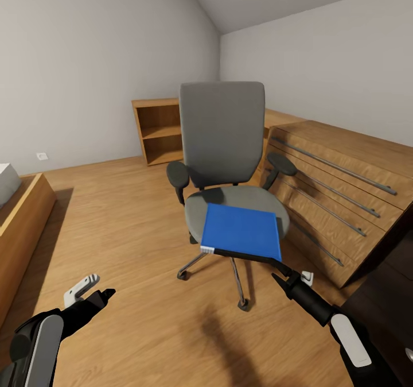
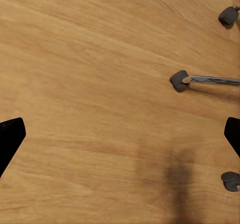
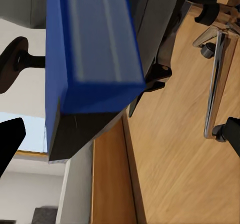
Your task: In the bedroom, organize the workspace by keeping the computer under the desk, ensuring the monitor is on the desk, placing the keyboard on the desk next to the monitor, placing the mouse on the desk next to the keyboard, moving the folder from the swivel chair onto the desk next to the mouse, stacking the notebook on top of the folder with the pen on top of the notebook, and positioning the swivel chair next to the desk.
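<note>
The swivel chair (image 1: pixel 222 128) stands mid-room on the wooden floor, facing me, grey seat and back. The blue folder (image 1: pixel 241 229) lies flat on its seat and overhangs the front edge, black spine toward me. My right gripper (image 1: pixel 292 279) is open just in front of the folder's near right corner; in the right wrist view the folder (image 3: pixel 95 39) looms close between the spread fingers of the gripper (image 3: pixel 120 136), untouched. My left gripper (image 1: pixel 92 291) hangs open and empty low at the left, over bare floor (image 2: pixel 100 84). A dark corner of the desk (image 1: pixel 390 301) shows at the lower right.
A light wooden dresser (image 1: pixel 344 186) with long metal handles stands to the right of the chair. An open wooden shelf unit (image 1: pixel 158 131) sits against the back wall. A wooden bed frame (image 1: pixel 23 220) lines the left. The chair's chrome legs and casters (image 2: pixel 210 79) spread near the grippers.
</note>
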Tool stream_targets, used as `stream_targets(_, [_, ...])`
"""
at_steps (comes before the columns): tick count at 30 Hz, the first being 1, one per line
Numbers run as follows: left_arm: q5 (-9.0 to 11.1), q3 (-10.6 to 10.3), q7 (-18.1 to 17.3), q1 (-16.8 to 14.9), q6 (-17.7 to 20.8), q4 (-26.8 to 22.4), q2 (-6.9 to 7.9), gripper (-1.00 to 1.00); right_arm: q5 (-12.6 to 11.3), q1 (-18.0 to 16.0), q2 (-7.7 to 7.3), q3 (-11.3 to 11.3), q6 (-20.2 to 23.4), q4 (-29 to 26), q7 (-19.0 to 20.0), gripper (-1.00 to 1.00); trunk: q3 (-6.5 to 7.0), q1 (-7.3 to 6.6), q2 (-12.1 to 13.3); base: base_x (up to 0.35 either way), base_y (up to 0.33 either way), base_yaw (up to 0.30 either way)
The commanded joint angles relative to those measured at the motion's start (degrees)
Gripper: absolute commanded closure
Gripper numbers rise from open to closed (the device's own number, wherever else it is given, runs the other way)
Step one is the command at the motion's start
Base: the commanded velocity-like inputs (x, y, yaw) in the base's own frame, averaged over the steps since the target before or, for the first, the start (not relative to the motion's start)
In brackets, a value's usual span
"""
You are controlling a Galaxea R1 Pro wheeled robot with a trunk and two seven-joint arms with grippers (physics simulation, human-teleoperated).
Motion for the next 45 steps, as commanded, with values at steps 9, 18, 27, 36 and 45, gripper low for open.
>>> stream_targets(9, [0.61, 0.08, 0.43, -0.05, 0.22, -0.06, -0.08, -1.00, -0.28, -0.03, 0.00, -0.07, 0.41, 0.01, 0.02, -1.00, -0.05, -0.01, -0.02, 0.004, 0.000, 0.000])
stream_targets(18, [0.64, 0.03, 0.38, -0.05, 0.28, 0.00, -0.10, -1.00, -0.21, -0.03, 0.00, -0.07, 0.41, 0.01, 0.02, -1.00, -0.05, -0.01, -0.02, 0.085, 0.000, 0.000])
stream_targets(27, [0.61, 0.03, 0.37, -0.05, 0.23, 0.03, -0.09, -1.00, -0.21, -0.03, 0.00, -0.07, 0.41, 0.01, 0.02, -1.00, -0.05, -0.01, -0.02, 0.046, 0.007, 0.000])
stream_targets(36, [0.61, 0.03, 0.37, -0.05, 0.25, 0.03, -0.09, -1.00, -0.21, -0.03, 0.00, -0.07, 0.39, 0.03, 0.02, -1.00, -0.05, -0.01, -0.02, 0.081, 0.017, 0.000])
stream_targets(45, [0.61, 0.03, 0.37, -0.05, 0.25, 0.03, -0.09, -1.00, -0.21, -0.03, 0.02, -0.07, 0.41, 0.03, 0.02, -1.00, -0.05, -0.01, -0.02, 0.004, 0.001, 0.000])
